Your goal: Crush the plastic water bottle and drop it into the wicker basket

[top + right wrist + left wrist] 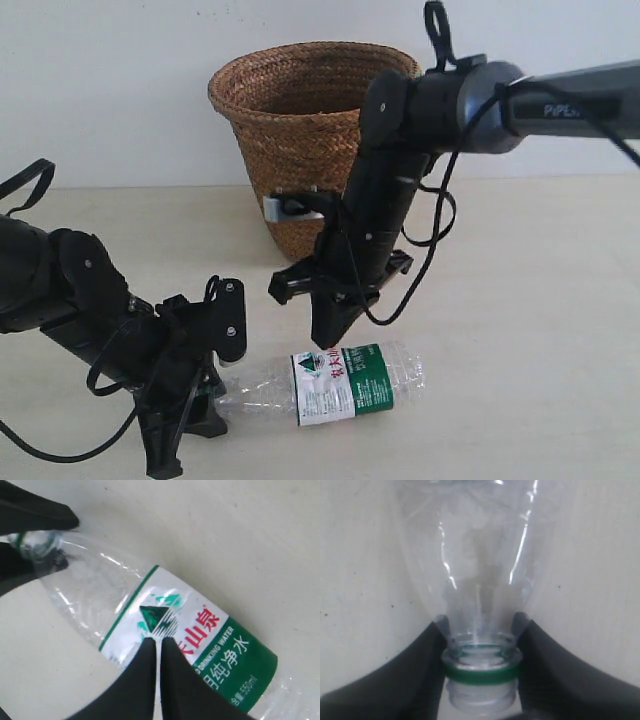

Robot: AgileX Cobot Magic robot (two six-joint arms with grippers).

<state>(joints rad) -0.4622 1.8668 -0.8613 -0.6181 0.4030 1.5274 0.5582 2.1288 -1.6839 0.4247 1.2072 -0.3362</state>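
Note:
The clear plastic water bottle (pixel 345 385) lies on its side on the table, uncapped, with its neck toward the left. My left gripper (pixel 215 393) is shut on the bottle's neck; in the left wrist view its black fingers (pixel 422 670) clamp just above the green ring (pixel 481 673). My right gripper (pixel 326 338) points down with its jaws pressed together and empty, tips right at the top of the white-and-green label (pixel 210 635). Whether my right gripper (pixel 158 641) touches the bottle (pixel 100 595) I cannot tell. The wicker basket (pixel 300 110) stands upright behind.
The right arm (pixel 470 105) reaches in from the upper right, crossing in front of the basket's right side, with cables hanging beside it. The pale table (pixel 530 300) runs back to a white wall. The left gripper's fingers (pixel 35 510) also show in the right wrist view.

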